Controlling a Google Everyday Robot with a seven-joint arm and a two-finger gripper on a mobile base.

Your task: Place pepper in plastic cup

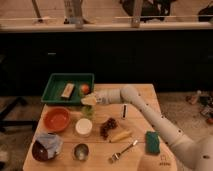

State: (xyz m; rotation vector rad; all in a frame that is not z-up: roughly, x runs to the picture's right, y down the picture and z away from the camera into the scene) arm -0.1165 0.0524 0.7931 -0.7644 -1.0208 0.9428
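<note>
The white robot hand [90, 100] hovers just above the small translucent light-green plastic cup [88, 111], at the cup's 12 o'clock on the wooden tabletop [145, 92]. Whether it grips anything I cannot tell, and the small dark green pepper cannot be made out.

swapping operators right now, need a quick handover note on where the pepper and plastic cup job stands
End effector: over the table, at the green tray's front right corner, directly above the plastic cup.
Plastic cup: upright, between the orange bowl and the grapes, behind the white container.
Pepper: not visible on the table; cannot confirm it is held.
Done: arm is at the cup.
Left: confirm the pepper, drop it in, retract.
</note>
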